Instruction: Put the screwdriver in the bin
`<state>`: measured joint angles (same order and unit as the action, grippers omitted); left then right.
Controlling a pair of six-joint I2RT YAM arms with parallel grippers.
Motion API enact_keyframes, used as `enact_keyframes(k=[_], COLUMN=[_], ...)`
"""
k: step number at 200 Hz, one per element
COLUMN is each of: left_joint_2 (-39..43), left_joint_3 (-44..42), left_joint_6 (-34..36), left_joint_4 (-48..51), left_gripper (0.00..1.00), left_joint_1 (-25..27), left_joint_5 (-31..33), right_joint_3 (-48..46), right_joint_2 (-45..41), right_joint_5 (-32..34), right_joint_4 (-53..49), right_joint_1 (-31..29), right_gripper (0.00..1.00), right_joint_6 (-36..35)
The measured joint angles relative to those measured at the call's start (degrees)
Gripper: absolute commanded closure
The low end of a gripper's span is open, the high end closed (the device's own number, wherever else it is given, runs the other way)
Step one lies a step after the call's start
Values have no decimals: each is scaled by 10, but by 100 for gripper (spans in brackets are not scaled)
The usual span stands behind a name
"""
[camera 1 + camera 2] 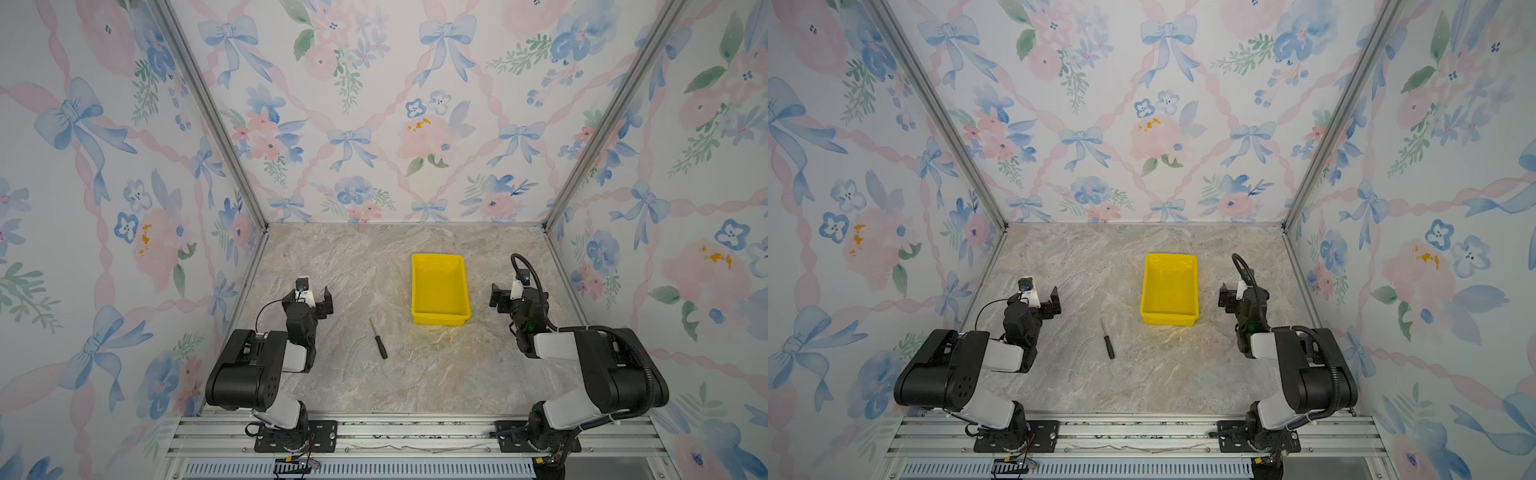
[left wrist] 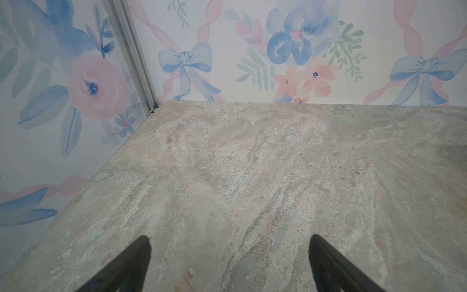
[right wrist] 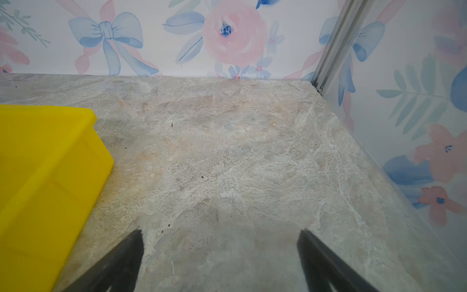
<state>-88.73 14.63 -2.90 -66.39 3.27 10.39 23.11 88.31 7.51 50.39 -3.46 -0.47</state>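
- On the marbled tabletop (image 1: pixel 374 395), between the two arms, the screwdriver (image 1: pixel 378 338) (image 1: pixel 1107 338) lies flat in both top views. Its black handle is toward the arm bases and its shaft points toward the back wall.
- The bin (image 1: pixel 441 319) (image 1: pixel 1169 319) stands upright farther back and to the right of the screwdriver, near it but not touching.
- Left gripper (image 2: pixel 230 240): jaws spread wide, holding nothing. It is positioned over bare tabletop, left of the screwdriver and well apart from it.
- Right gripper (image 3: pixel 221 233): jaws spread wide, holding nothing. It is positioned near the bin's right side; the right wrist view shows the bin's outer wall (image 3: pixel 63 189) beside one finger, not touching.
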Motion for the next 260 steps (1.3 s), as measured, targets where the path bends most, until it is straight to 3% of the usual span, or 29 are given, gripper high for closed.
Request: enact_keyframes(k=[260], left_joint_2=[0], left_joint_3=[0], left_joint_6=[3], left_joint_4=[0], left_gripper=[2], left_joint_1=[0], left_joint_5=[0], right_joint_3=[0], right_joint_2=[0], right_joint_5=[0], right_joint_4=[0], right_joint_1=[0], right_gripper=[3], right_joint_6=[0])
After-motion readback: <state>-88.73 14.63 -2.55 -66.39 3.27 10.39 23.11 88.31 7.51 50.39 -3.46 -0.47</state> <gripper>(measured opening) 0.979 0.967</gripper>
